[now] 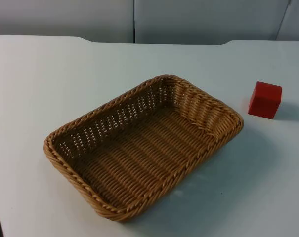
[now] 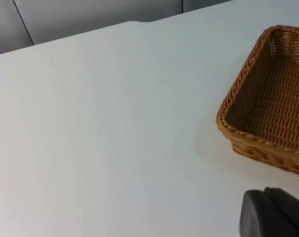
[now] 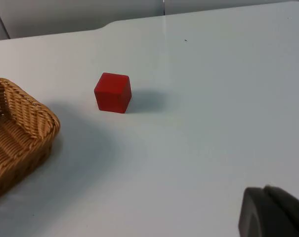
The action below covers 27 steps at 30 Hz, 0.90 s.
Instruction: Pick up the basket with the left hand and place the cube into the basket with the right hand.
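Nothing was lifted yet: basket (image 1: 139, 148) sat empty on the desk (image 1: 35, 98), cube (image 1: 265, 100) at its two o'clock; left jaws shut, they needed the rim

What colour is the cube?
Red; the cube shows best in the right wrist view.

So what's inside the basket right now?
Nothing: the basket shows only its bare woven floor. The red cube sits on the table beside it, apart. The table under the basket is bare.

Black rounded fingertip (image 2: 275, 213), matte, same on right pincer (image 3: 274, 212)
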Motion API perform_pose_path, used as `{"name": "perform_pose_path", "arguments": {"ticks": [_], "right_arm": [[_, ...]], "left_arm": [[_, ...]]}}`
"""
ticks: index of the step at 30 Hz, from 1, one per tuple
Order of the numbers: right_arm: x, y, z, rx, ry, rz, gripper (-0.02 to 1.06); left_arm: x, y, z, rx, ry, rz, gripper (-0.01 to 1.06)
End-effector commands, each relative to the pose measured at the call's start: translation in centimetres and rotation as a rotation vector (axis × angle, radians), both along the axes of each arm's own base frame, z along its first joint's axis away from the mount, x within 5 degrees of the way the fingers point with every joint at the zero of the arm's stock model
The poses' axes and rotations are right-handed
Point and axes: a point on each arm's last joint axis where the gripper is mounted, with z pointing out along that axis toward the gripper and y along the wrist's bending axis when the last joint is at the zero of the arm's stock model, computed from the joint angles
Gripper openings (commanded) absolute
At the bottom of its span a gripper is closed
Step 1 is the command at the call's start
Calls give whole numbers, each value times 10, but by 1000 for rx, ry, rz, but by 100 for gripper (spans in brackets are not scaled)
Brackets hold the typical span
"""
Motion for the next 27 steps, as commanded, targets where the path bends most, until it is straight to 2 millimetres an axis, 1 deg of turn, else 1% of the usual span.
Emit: {"name": "perform_pose_path", "arguments": {"ticks": [1, 3, 5, 6, 7, 8, 9, 10, 11, 12, 15, 16, 18, 20, 24, 27], "right_arm": [[0, 0, -2, 3, -1, 3, 0], [0, 0, -2, 3, -1, 3, 0], [0, 0, -2, 3, -1, 3, 0], [0, 0, -2, 3, -1, 3, 0], [0, 0, -2, 3, -1, 3, 0], [0, 0, -2, 3, -1, 3, 0], [0, 0, -2, 3, -1, 3, 0], [0, 0, -2, 3, -1, 3, 0], [0, 0, -2, 3, -1, 3, 0], [0, 0, -2, 3, -1, 3, 0], [0, 0, -2, 3, -1, 3, 0], [0, 0, -2, 3, -1, 3, 0], [0, 0, -2, 3, -1, 3, 0], [0, 0, -2, 3, -1, 3, 0], [0, 0, -2, 3, -1, 3, 0], [0, 0, -2, 3, -1, 3, 0]], "left_arm": [[1, 0, -1, -5, 1, -7, 0], [6, -1, 8, -8, -17, -4, 0], [16, -3, 25, -33, -112, 0, 0], [16, -3, 25, -33, -112, 0, 0], [22, -4, 35, -43, -153, 4, 0], [33, -5, 48, -51, -188, 8, 0], [37, -6, 51, -50, -180, 8, 0], [46, -8, 56, -45, -151, 9, 0], [46, -8, 56, -45, -151, 9, 0], [60, -10, 61, -32, -93, 8, 0], [91, -16, 61, 19, 53, -9, 0], [91, -16, 61, 19, 53, -9, 0], [106, -19, 58, 22, 100, -10, 0], [115, -21, 54, 44, 132, -18, 0], [121, -22, 51, 51, 159, -18, 0], [121, -21, 50, 71, 157, -14, 0]]}}
